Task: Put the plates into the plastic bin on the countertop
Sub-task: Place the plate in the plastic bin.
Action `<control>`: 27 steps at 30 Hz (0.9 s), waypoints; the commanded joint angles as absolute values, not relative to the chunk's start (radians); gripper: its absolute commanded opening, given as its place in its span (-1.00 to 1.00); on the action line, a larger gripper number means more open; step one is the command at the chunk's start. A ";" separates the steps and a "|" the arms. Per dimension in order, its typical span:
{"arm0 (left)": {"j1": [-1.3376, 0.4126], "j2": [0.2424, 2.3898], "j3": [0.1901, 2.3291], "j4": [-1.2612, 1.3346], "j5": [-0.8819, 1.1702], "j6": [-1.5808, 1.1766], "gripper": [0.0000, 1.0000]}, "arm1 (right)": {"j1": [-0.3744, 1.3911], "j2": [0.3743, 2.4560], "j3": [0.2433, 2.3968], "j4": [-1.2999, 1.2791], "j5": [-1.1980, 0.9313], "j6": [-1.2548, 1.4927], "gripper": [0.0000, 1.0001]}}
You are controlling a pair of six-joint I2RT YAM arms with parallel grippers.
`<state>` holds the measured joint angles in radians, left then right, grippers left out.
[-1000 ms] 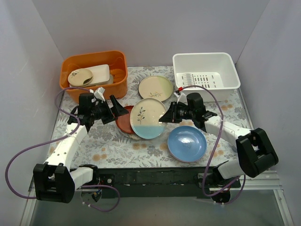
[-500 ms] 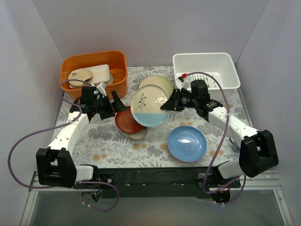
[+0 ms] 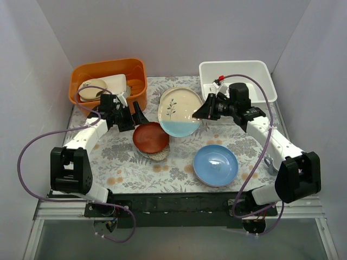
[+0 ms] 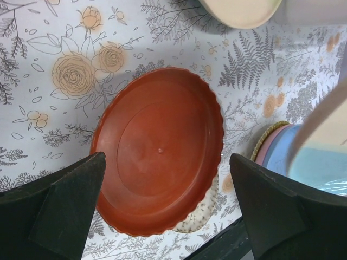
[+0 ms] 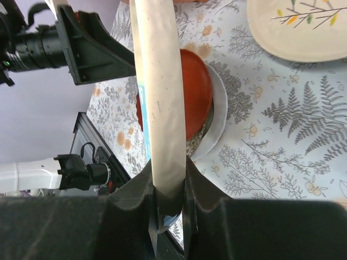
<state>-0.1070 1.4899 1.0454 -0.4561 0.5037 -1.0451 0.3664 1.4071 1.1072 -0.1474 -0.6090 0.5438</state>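
My right gripper (image 3: 208,110) is shut on the rim of the cream-and-pale-blue plate (image 3: 178,112) and holds it tilted above the countertop (image 3: 119,162), left of the white plastic bin (image 3: 236,65). In the right wrist view the plate's edge (image 5: 160,97) runs up from between the jaws of the right gripper (image 5: 169,211). My left gripper (image 3: 133,116) hangs open just above the dark red plate (image 3: 150,138), which rests on a speckled plate. Its fingers straddle the red plate (image 4: 160,149) without touching it. A blue plate (image 3: 216,164) lies at the front right. A cream leaf plate (image 5: 298,27) lies flat behind.
The orange tub (image 3: 108,81) with cream dishes stands at the back left, close behind my left gripper. The bin has a slotted floor and holds nothing that shows. White walls close off three sides. The counter's black front edge (image 3: 173,201) runs along the near side.
The right gripper has lifted the cream-and-blue plate and carried it back and right, toward the bin. The left arm has drawn back toward the orange tub, still open over the red plate.
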 commanded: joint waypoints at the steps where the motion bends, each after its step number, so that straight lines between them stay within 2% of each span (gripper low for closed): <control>1: -0.109 1.493 0.986 -0.373 0.485 -1.008 0.96 | 0.285 1.397 1.184 0.046 -0.741 0.595 -0.97; 11: -0.109 1.364 0.879 -0.301 0.439 -0.971 0.96 | 0.153 1.491 1.334 0.005 -0.787 0.592 -0.97; 18: -0.109 1.370 0.876 -0.299 0.472 -0.982 0.96 | 0.075 1.580 1.439 0.006 -0.801 0.624 -0.97; 27: -0.109 1.388 0.876 -0.282 0.532 -0.991 0.96 | -0.034 1.632 1.450 0.090 -0.779 0.715 -0.97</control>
<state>-0.1070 1.4078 0.8768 -0.3050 0.4881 -0.9920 0.0071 1.6516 1.3693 -0.0937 -0.7334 0.6430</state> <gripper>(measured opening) 0.981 0.235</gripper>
